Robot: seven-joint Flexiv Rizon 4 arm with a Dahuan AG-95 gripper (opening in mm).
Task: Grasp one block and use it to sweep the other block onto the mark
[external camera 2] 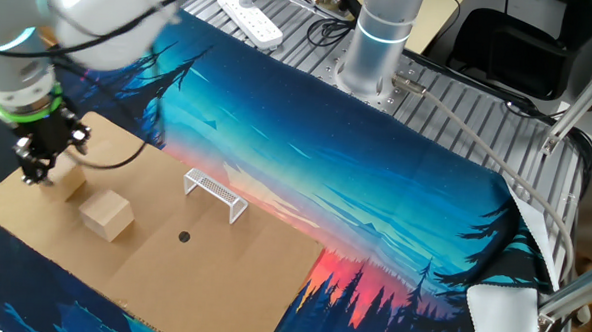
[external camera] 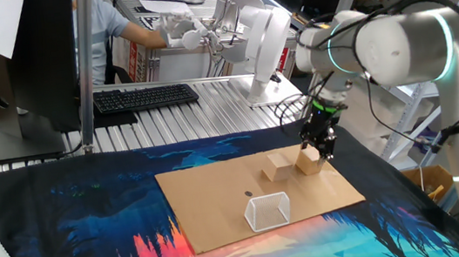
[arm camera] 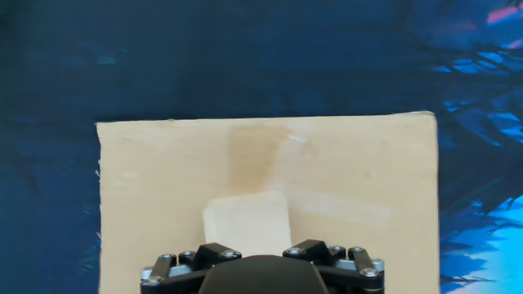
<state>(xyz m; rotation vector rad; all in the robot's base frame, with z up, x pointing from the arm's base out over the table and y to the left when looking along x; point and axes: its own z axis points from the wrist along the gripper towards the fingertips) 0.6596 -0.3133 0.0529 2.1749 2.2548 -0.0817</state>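
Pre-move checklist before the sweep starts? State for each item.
1. Gripper over a block: ok.
2. Jaws shut on that block: cannot tell; fingertips hidden in hand view.
3. Other block free on the cardboard: ok.
4. Mark in view, uncovered: ok.
5. Other block lies between the gripper's block and the mark: ok.
6. White toy goal off the block-to-mark line: ok, it stands beside it.

white toy goal beside mark (external camera: 249,194) | bare cardboard (external camera: 212,201) left
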